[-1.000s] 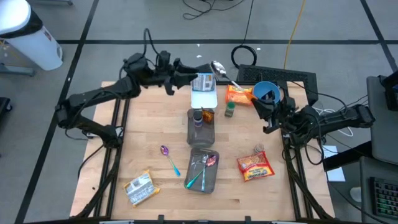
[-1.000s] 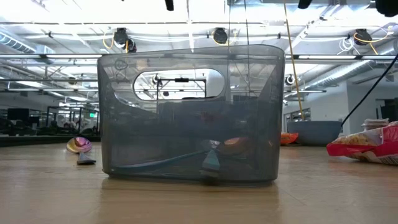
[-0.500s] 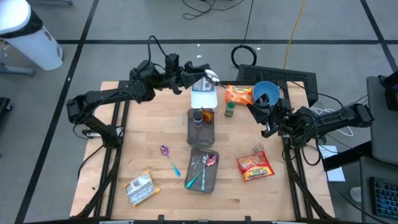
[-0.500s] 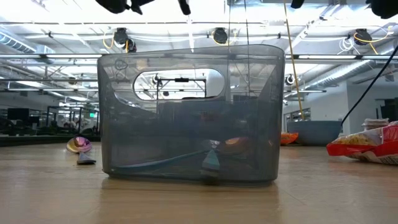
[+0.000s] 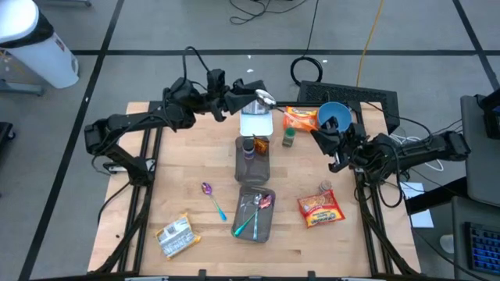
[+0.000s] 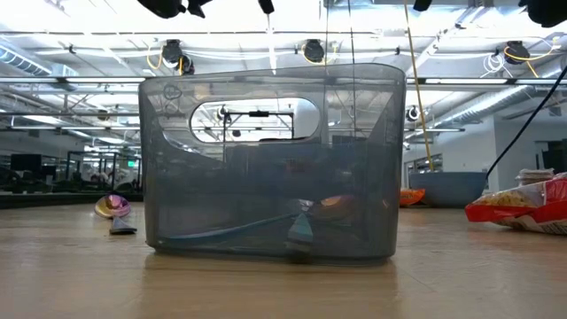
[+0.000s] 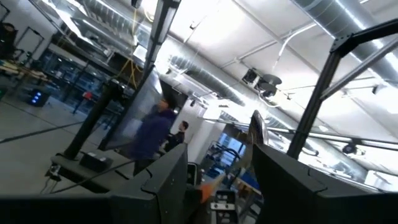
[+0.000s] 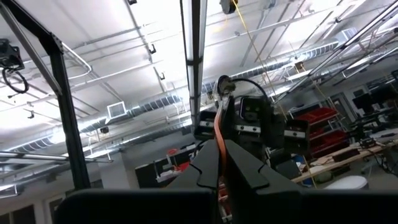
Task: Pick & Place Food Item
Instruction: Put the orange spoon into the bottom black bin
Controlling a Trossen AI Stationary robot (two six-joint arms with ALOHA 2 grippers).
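Fingers (image 7: 166,180) of the left gripper (image 5: 251,94) stood apart, and its wrist view showed a spoon between and just beyond them, with ceiling and a blurred person in blue beyond. That gripper hung past the far end of the clear bin (image 5: 244,226), over the far edge of the table (image 5: 180,172). That silver spoon (image 5: 266,96) showed right at its tips. Whether the two touched could not be told.

Left of the bin and nearest the front edge lay a pale snack packet (image 5: 175,236). A purple spoon (image 5: 209,191) lay between that packet and the bin, just beside it. The bin itself held utensils, a teal one among them. Straight beyond it stood a taller clear tub (image 5: 252,164) with a bottle inside, and beyond that a white tray (image 5: 255,123).

Right of the bin, near it, lay a red noodle packet (image 5: 320,209), flat on the wood and touched by neither gripper. An orange packet (image 5: 301,119) lay beyond the bin and to its right, beside a blue bowl (image 5: 334,115).

Fingers (image 8: 239,158) of the right gripper (image 5: 319,136) were clenched together. That gripper hung right of the bin and farther back, just in front of the bowl.
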